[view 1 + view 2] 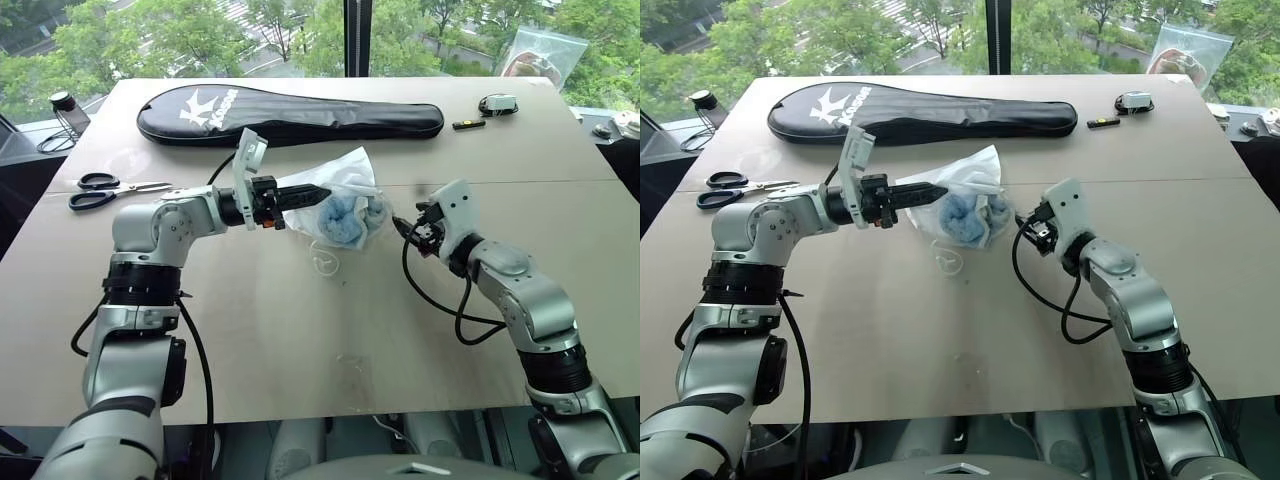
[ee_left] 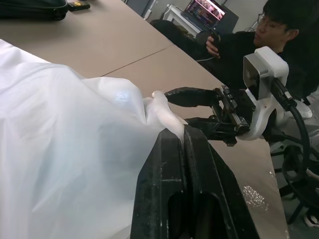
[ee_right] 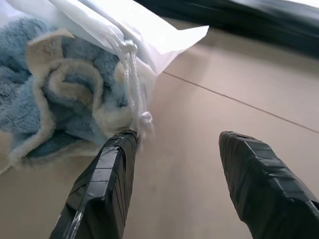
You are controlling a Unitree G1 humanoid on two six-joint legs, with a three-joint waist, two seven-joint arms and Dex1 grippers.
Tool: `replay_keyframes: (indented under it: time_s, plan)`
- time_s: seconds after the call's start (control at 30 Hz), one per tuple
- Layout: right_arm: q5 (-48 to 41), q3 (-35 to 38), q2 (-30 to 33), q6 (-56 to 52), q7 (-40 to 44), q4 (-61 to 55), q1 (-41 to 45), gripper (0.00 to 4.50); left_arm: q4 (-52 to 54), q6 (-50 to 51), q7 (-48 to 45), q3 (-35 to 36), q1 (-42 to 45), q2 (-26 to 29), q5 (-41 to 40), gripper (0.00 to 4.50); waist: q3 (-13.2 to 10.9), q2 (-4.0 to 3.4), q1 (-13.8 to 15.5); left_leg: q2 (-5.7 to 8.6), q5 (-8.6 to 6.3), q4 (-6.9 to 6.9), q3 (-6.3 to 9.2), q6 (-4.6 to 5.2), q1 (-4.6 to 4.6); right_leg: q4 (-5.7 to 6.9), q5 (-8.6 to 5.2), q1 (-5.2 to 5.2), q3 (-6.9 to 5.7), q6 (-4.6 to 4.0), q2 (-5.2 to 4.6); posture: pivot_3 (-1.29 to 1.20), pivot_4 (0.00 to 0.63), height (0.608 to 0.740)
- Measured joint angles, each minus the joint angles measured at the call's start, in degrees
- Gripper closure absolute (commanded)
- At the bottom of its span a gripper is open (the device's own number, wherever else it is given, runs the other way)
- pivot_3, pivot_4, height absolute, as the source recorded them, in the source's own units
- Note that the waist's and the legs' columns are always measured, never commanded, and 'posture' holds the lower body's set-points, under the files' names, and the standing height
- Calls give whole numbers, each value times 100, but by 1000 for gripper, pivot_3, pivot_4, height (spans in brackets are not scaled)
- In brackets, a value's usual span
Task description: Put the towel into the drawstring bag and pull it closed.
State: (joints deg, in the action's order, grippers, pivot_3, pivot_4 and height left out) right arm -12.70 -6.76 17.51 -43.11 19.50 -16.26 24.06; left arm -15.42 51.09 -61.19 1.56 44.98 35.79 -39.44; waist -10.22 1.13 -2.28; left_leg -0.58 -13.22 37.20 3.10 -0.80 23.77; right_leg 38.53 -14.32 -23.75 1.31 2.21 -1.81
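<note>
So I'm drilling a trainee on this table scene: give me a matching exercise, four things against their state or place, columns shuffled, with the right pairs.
Things:
1. light-blue fluffy towel
2. left gripper
3. right gripper
4. black-handled scissors

States or places:
A. open, beside the bag
B. on the table near the left arm
C. inside the thin white drawstring bag
D. shut on the bag's fabric

Pairs: 1-C, 2-D, 3-A, 4-B

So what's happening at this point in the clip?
The left gripper is shut on the fabric of the drawstring bag, holding it up off the table. The towel is already inside. The right gripper is open beside the bag, one finger touching the cord, which isn't pulled tight yet.
</note>
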Motion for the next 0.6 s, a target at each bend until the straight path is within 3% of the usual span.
replay_keyframes:
  time_s: [0.5, 0.6]
  plan:
    - [128, -21, -33, -446, -151, -79, 25, 1660, 298, 199, 174, 30, -14, -104, -10, 4500, 0, 0, -5, 0, 0, 2, 1, 0, -1, 4, 0, 0, 0, 0, 1, 0, 150, 740]
    - [323, -25, -276, -533, -473, 189, 224, 2495, 418, 280, 249, 41, -16, -134, -30, 4500, 0, 0, -11, -1, 0, 2, -1, 0, -4, 9, 0, 0, 3, 0, 1, 0, 150, 740]
